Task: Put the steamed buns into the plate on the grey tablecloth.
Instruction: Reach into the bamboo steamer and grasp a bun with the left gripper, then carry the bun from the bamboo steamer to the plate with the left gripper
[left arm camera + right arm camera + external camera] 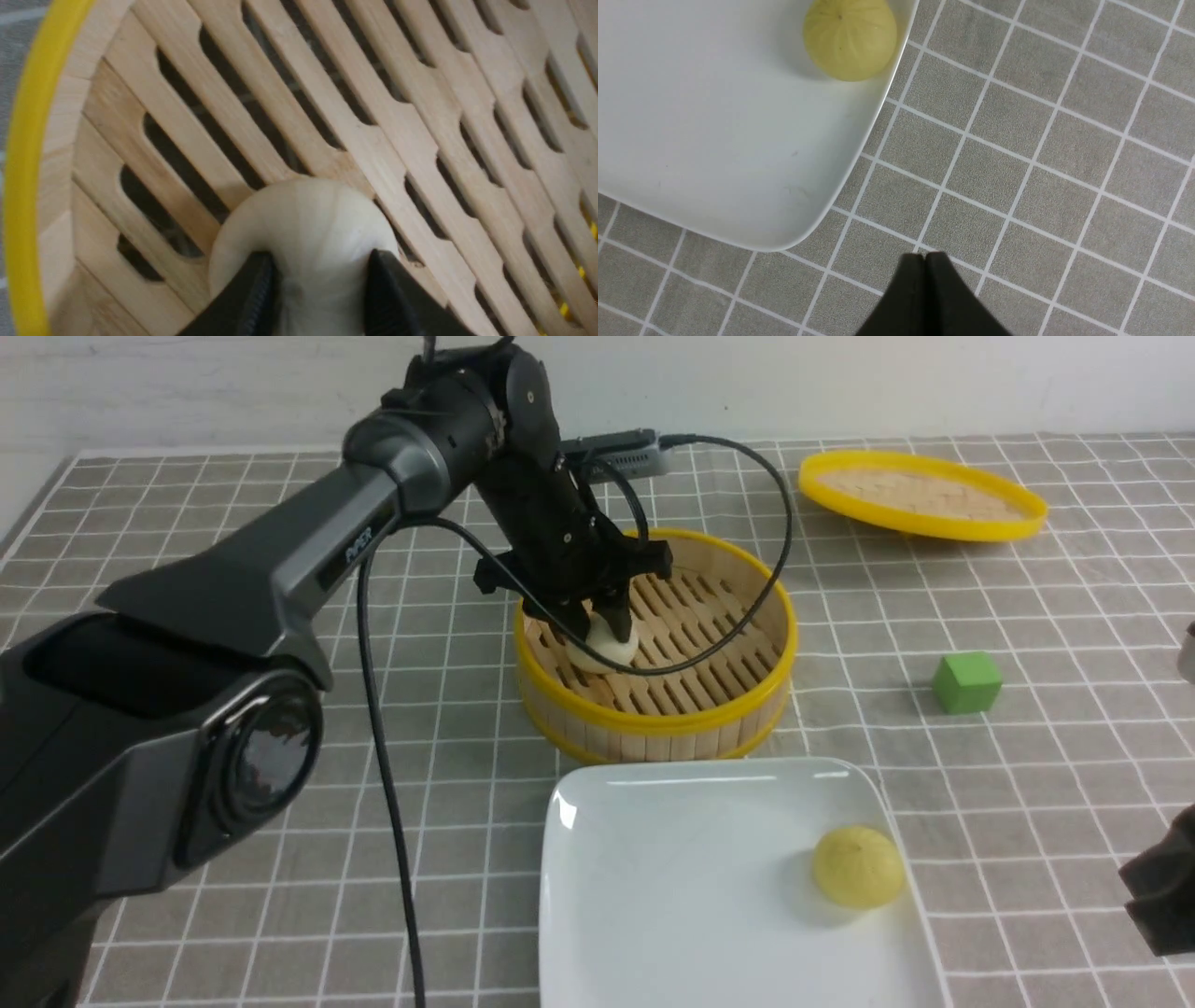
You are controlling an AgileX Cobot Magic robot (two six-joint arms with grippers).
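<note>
One bun remaining: left hand (602, 623) pinches pale bun (303, 219) inside steamer (653, 723); next, lift clear of the rim, carry 6 o'clock to plate (672, 896).

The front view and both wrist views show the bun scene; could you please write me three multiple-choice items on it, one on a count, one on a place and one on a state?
1. How many buns are in the bamboo steamer?
A. none
B. one
C. two

2. Where is the yellow bun?
A. in the steamer
B. on the white plate
C. held in the air

3. How does the right gripper stand?
A. wide open
B. shut on a bun
C. shut and empty

Answers:
1 B: only the pale bun sits there, gripped by the left gripper.
2 B: it rests near the plate's right edge.
3 C: its jaws meet above the grey tablecloth.
</note>
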